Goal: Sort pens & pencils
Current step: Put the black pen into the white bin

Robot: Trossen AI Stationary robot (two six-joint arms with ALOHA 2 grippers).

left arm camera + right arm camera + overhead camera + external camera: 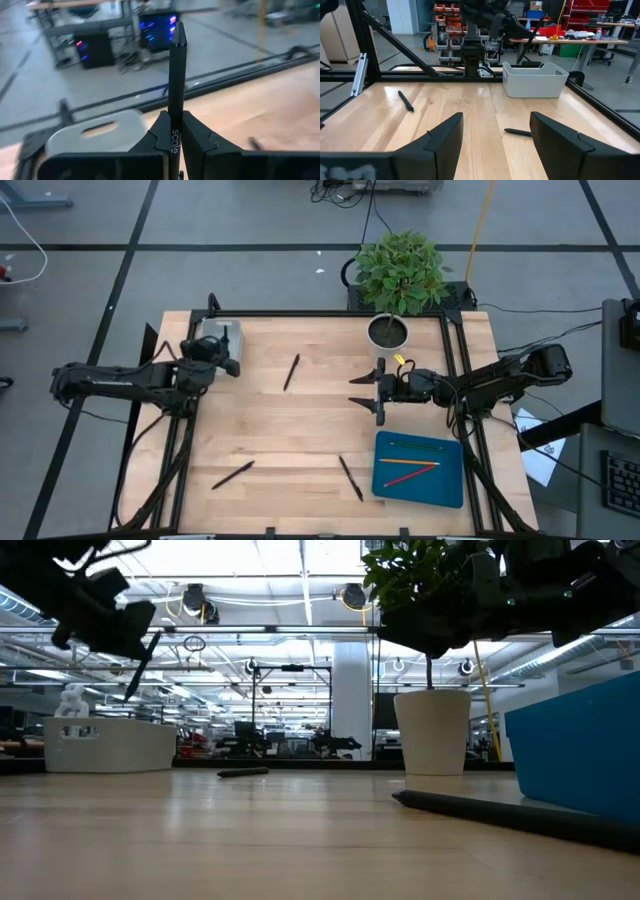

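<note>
Wooden table (pixel 300 430): blue tray (pixel 420 490) at its right front holds the pencils (pixel 415 464); the white bin (pixel 222 337) sits at the far left corner, the potted plant (pixel 398 280) at the far edge. My left gripper (pixel 232 364) hangs beside the bin, jaws clamped on a black pen (pixel 176 85); my right gripper (pixel 366 392) hovers mid-table right, jaws wide apart, nothing between them. Three more pens lie loose: one mid-table (pixel 291 372), two near the front edge (pixel 233 474) (pixel 350 477).
</note>
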